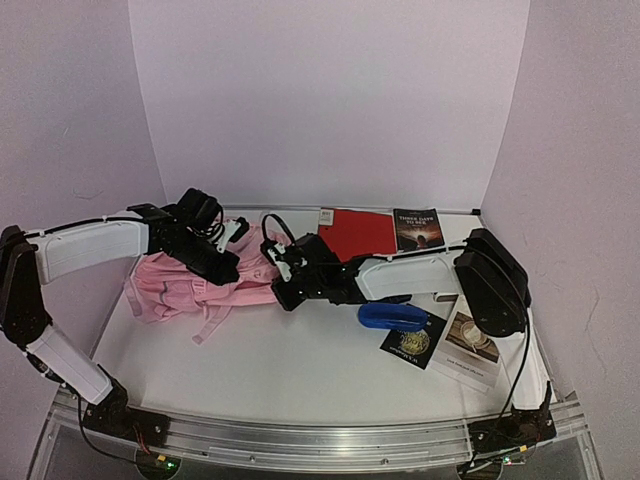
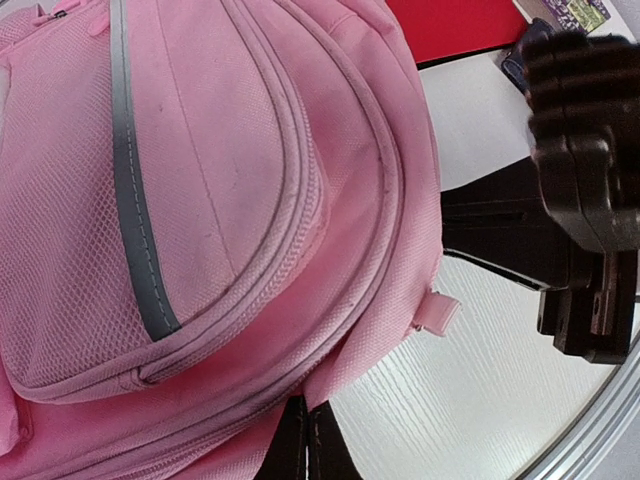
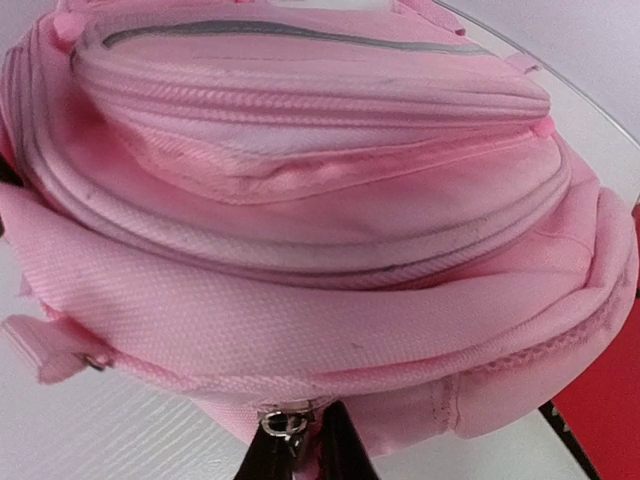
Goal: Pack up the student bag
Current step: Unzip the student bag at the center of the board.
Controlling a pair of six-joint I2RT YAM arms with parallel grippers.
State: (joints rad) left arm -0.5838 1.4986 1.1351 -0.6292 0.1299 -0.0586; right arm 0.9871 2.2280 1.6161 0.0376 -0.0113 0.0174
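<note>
The student bag [image 1: 190,285], soft and pink, lies on its side at the table's left. It fills the left wrist view [image 2: 220,200] and the right wrist view [image 3: 300,200]. My left gripper [image 1: 228,267] is on the bag's upper right part; its black fingers [image 2: 305,408] are shut on a fold of fabric at the bag's edge. At the bag's right end, my right gripper [image 1: 283,292] is shut [image 3: 300,428] on the pink pull of a zipper, right by the metal slider [image 3: 283,424].
Right of the bag lie a red folder [image 1: 360,232], a dark book [image 1: 418,228], a blue case [image 1: 392,317], a black book with a gold emblem [image 1: 412,342] and a pale booklet [image 1: 470,350]. The white table [image 1: 300,370] is walled at the back and sides.
</note>
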